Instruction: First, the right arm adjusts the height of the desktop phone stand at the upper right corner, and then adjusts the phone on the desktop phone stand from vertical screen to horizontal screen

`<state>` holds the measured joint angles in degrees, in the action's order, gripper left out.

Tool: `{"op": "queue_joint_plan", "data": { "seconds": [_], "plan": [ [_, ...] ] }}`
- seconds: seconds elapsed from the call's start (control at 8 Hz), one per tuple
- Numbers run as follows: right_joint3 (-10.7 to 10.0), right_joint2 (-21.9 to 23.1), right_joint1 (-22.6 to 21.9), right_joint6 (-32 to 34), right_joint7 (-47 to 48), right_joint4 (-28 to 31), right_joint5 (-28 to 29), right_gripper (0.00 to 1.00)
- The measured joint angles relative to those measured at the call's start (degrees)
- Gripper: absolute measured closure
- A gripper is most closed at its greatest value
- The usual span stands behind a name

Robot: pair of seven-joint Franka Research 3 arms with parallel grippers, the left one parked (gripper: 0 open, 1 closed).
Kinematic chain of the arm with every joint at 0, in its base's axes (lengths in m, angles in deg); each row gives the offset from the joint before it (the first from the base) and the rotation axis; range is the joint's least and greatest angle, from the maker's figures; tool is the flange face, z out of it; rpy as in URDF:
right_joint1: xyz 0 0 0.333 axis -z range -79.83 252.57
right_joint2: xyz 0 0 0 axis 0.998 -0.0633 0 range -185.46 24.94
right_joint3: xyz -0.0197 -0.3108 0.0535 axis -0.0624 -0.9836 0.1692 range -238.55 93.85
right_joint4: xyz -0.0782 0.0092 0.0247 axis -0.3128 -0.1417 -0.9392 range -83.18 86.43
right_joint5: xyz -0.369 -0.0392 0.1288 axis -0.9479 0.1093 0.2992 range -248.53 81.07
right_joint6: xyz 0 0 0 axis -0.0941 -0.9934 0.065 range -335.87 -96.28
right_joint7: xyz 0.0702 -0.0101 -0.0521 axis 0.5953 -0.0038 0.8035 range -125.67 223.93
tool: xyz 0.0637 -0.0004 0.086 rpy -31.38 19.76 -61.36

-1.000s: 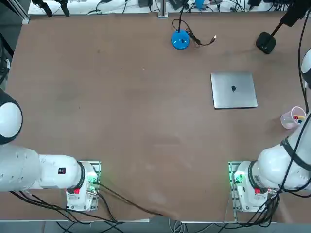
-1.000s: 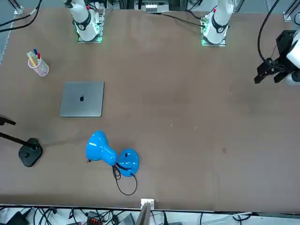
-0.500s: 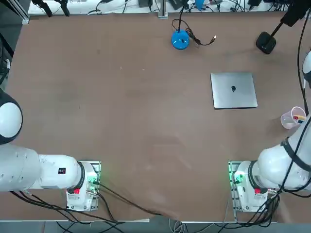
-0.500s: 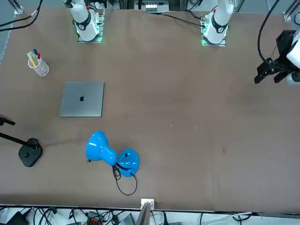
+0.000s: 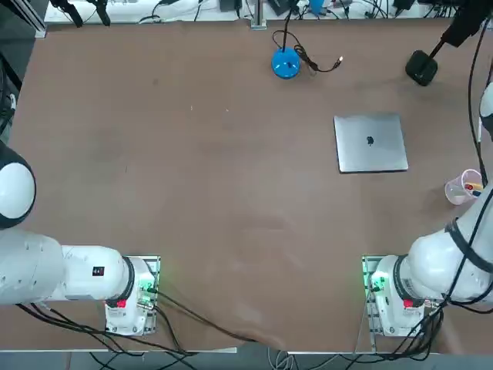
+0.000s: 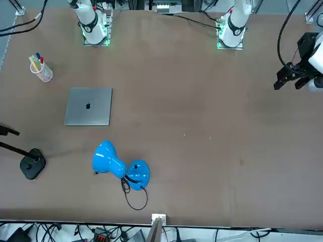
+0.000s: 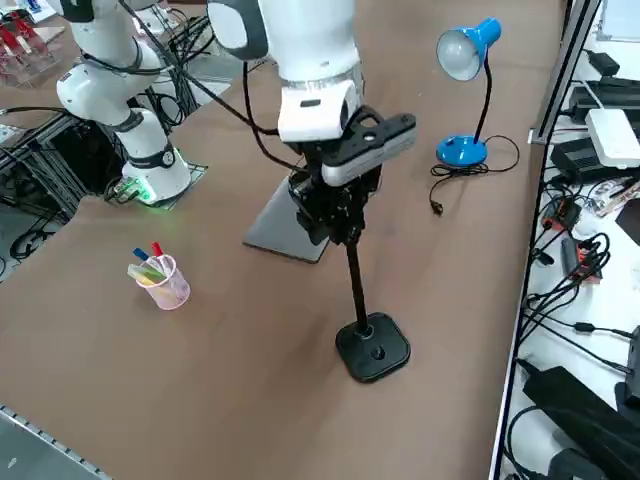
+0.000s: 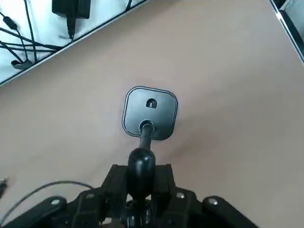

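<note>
R gripper (image 7: 335, 215) pinched top of upright desktop phone stand (image 7: 368, 340) pole, base directly below claw, pole axis vertical.

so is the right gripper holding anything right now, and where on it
Yes. The right gripper is shut on the desktop phone stand, gripping it at the top of its thin pole, by the clamp head. The base sits on the table.

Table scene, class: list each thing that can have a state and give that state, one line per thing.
Desktop phone stand: upright, base flat on the table, top of its pole gripped.
Right pincer: shut on the stand's pole.
Laptop: closed, lying flat.
Blue lamp: standing upright.
Pen cup: upright, pens inside.
</note>
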<state>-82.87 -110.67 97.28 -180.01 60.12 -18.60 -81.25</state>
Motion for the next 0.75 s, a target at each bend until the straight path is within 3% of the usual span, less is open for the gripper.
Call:
{"op": "queue_joint_plan", "data": {
  "seconds": [0.75],
  "plan": [
    [0.0,-0.8,0.0,-3.6,0.0,3.0,0.0,0.70]
  ]
}}
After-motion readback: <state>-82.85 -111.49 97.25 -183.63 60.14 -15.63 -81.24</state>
